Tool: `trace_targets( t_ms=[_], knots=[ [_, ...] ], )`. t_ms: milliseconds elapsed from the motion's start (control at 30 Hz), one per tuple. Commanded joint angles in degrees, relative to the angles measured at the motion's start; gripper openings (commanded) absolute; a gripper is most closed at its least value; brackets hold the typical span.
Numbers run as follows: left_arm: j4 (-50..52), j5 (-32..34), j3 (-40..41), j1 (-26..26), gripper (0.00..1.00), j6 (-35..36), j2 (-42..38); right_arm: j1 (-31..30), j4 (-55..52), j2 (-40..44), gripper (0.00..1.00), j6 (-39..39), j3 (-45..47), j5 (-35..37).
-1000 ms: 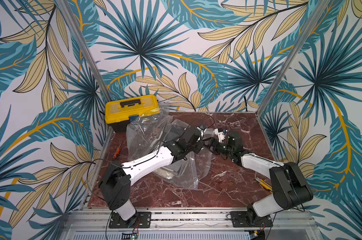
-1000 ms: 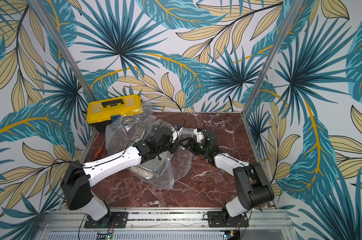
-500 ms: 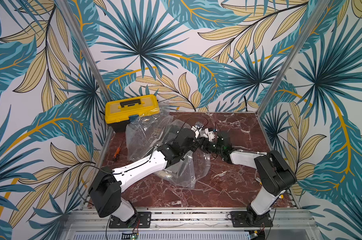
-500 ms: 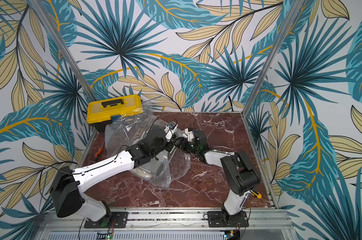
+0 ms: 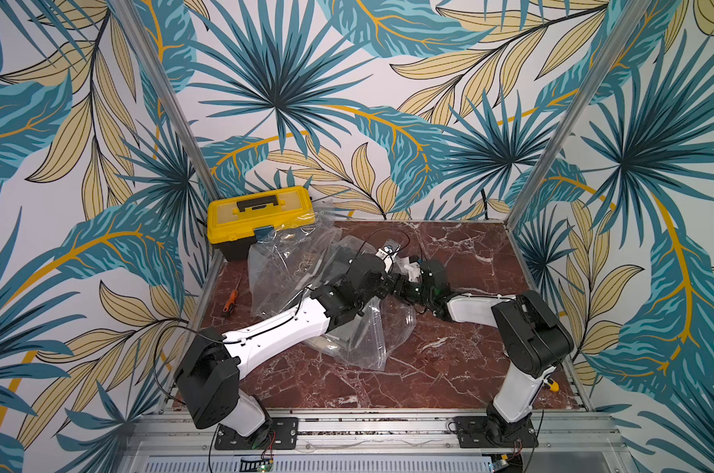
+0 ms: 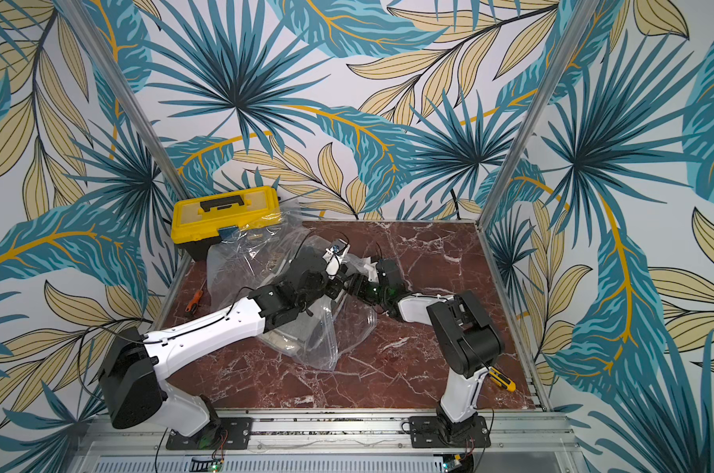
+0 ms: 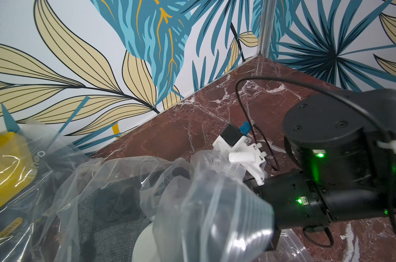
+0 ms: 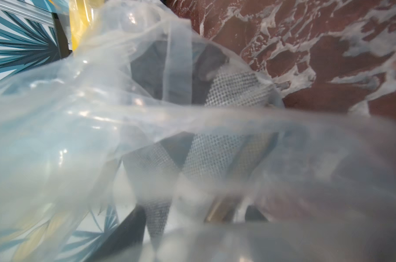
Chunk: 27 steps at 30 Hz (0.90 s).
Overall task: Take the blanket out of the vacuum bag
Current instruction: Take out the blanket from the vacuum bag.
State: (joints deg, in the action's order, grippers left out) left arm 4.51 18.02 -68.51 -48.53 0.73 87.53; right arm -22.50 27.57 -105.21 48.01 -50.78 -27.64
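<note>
Clear crinkly plastic vacuum bag spans back-left corner to mid red-marble worktop, grey woven blanket inside. We see left gripper pressed together, apparently on bag film. Right gripper is buried in plastic, can't tell spread or not, w/ blanket lying toward back-left corner from it.
</note>
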Motion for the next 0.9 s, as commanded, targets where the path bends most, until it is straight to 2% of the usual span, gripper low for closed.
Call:
trace_targets(
  t_ms=[0,167,567,867],
  knots=[
    [-5.35,0.08,0.03,-0.10,0.00,-0.56,-1.92,-0.23,3.14,-2.98,0.72,1.08,-2.04,0.68],
    [-5.48,0.25,0.58,-0.14,0.00,-0.64,-1.52,-0.26,0.56,-3.19,0.72,0.31,-4.50,-0.14],
    [-6.19,0.06,0.88,-0.07,0.00,-0.76,-0.07,-0.42,-13.98,2.38,0.73,-5.62,-7.47,1.03],
    [-5.83,0.50,1.78,-0.07,0.00,-0.91,-0.92,-0.48,-9.64,-0.83,0.74,-3.90,-8.96,0.08]
  ],
)
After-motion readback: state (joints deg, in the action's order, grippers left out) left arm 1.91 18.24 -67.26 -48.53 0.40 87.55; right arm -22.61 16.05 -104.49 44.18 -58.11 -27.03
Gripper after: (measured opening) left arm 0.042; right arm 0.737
